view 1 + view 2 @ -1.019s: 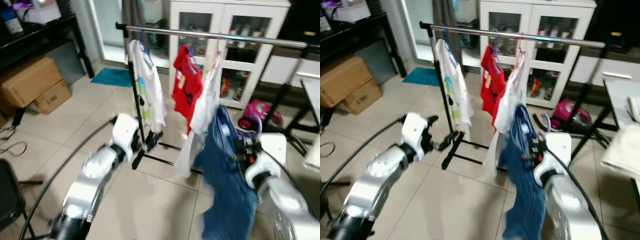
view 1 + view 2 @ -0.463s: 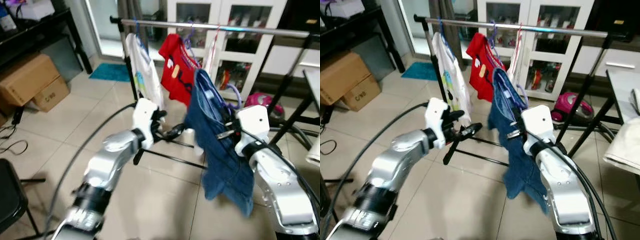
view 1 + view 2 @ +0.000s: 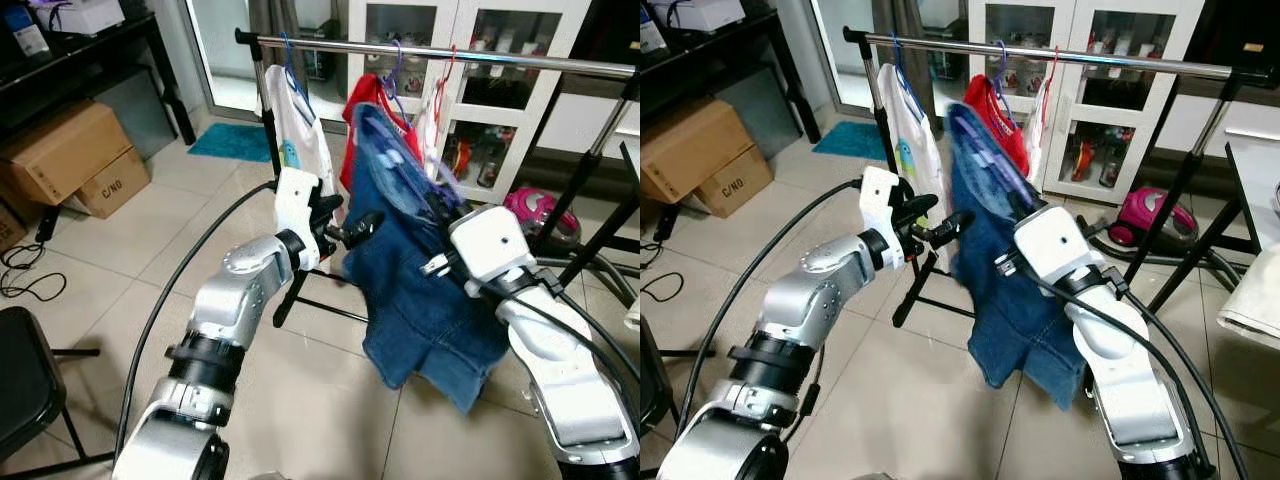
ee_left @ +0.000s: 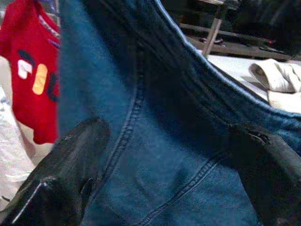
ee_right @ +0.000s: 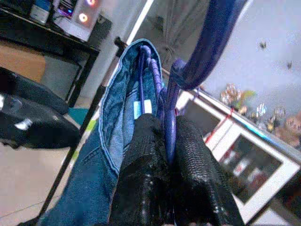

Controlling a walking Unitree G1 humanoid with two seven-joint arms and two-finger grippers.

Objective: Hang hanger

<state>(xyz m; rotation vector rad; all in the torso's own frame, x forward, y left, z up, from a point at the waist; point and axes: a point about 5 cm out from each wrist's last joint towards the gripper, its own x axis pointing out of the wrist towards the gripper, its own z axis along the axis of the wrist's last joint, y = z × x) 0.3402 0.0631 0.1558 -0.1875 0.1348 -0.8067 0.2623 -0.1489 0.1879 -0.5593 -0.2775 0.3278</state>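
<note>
Robot holding a hanger with jeans up in front of the clothes rail

A metal clothes rail (image 3: 520, 58) runs across the room in front of a white glass-door cabinet (image 3: 480, 40), with a white shirt (image 3: 297, 130) and a red shirt (image 3: 365, 110) hanging on it. In front of those garments, below the rail, a pair of blue jeans (image 3: 420, 290) hangs from a purple hanger (image 5: 207, 42), tilted. The right gripper (image 5: 165, 155) has its two black fingers pinched tight on the hanger's neck, just beneath the hook. The left gripper (image 4: 164, 160) is raised beside the denim with its fingers (image 4: 80, 155) spread wide, both on the near side of the cloth, not clamping it. Cardboard boxes (image 3: 70, 160) sit on the tiled floor (image 3: 120, 250) to the left, and a pink vacuum cleaner (image 3: 530, 205) lies beyond the rail.
</note>
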